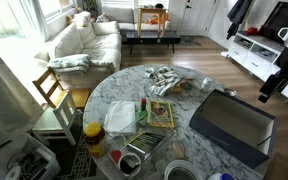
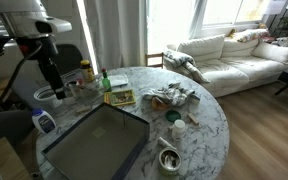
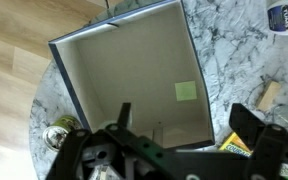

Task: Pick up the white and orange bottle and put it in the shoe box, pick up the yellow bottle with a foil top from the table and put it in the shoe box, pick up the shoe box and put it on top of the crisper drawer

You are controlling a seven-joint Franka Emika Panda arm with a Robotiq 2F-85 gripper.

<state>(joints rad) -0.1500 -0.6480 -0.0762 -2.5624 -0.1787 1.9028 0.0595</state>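
Note:
The shoe box (image 3: 134, 85) lies open below me in the wrist view, dark outside and brown inside, with a pale green note (image 3: 186, 91) on its floor. It shows in both exterior views (image 1: 232, 125) (image 2: 94, 145). My gripper (image 3: 184, 130) hangs open above the box's near edge with nothing between its fingers (image 3: 246, 122). It is beside the table edge in both exterior views (image 1: 267, 92) (image 2: 54, 88). The translucent crisper drawer (image 1: 121, 117) sits across the table. A small yellowish bottle (image 1: 93, 131) stands beside it. Which bottle it is I cannot tell.
A yellow book (image 1: 161, 112) (image 3: 234, 143) lies next to the box. A crumpled towel (image 1: 169, 80), a shiny metal tin (image 1: 144, 145) and a blue-labelled bottle (image 3: 284, 15) are also on the round marble table (image 1: 199, 95). A wooden chair (image 1: 54, 90) stands at the table's side.

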